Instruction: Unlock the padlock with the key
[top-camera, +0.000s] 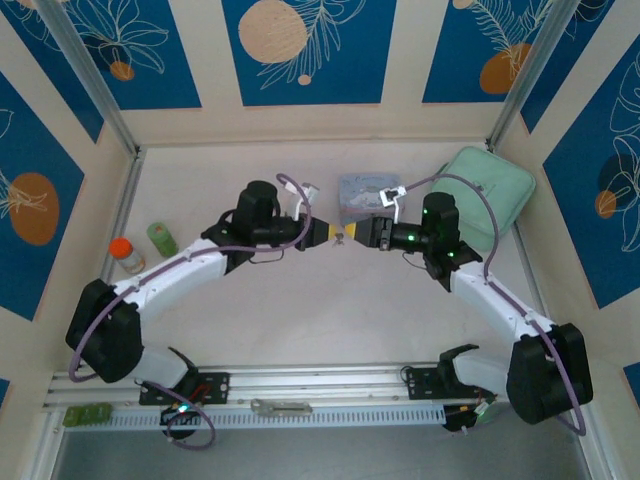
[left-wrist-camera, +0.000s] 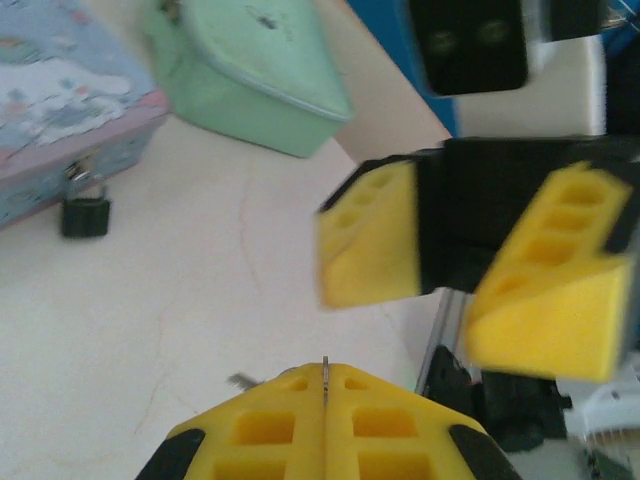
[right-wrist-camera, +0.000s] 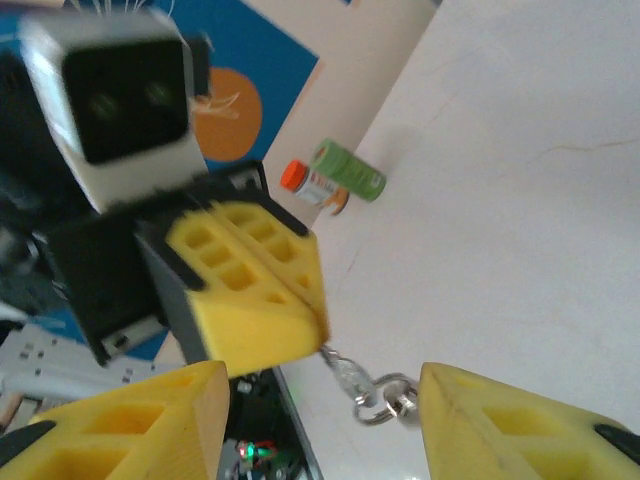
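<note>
Left fingers (right-wrist-camera: 262, 292) pinch the key (right-wrist-camera: 372, 392); right fingers (right-wrist-camera: 490, 425) stand apart.

Seen from my remote station: no lettering I can read anywhere. The pale-blue tin (left-wrist-camera: 60, 95) carries only a cartoon print, the padlock (left-wrist-camera: 85, 216) shows no legible brand, the label on the orange-capped bottle (right-wrist-camera: 316, 187) is blurred, and the wall panels (top-camera: 340, 60) bear leaves and circles only.

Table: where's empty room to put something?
Bare: white table between left arm, right arm and near metal rail, and far-left behind the orange-capped bottle. Crowded: left end effector and right end effector meeting beside the pale-blue cartoon tin and mint-green pouch.
</note>
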